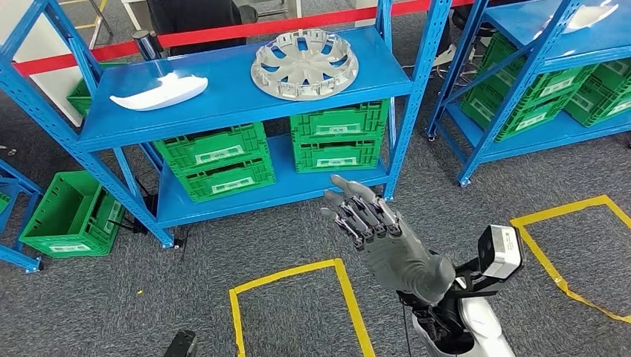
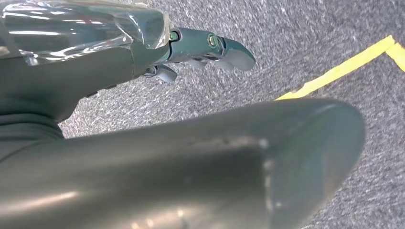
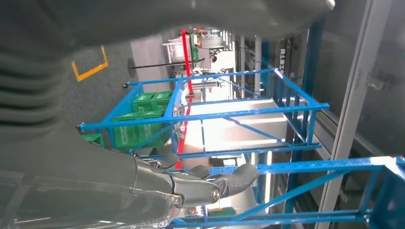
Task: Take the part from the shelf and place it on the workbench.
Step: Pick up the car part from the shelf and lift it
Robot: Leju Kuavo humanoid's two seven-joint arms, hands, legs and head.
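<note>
Two parts lie on the top level of the blue shelf point(image 1: 223, 108): a white curved part point(image 1: 158, 92) on the left and a silver wheel cover point(image 1: 304, 63) on the right. My right hand point(image 1: 364, 219) is raised in front of the shelf, below the wheel cover and well short of it, fingers apart and holding nothing. In the right wrist view its fingers point(image 3: 205, 183) stretch toward the blue shelf frame point(image 3: 215, 114). My left hand point(image 2: 200, 47) hangs over the grey carpet with nothing in it, its fingers nearly straight.
Green crates point(image 1: 216, 160) fill the shelf's lower level, and another green crate point(image 1: 71, 216) stands on the floor at left. Yellow tape squares point(image 1: 298, 297) mark the carpet. A second blue shelf point(image 1: 536, 74) stands to the right. Red tape point(image 1: 223, 33) and a person point(image 1: 193, 15) are behind.
</note>
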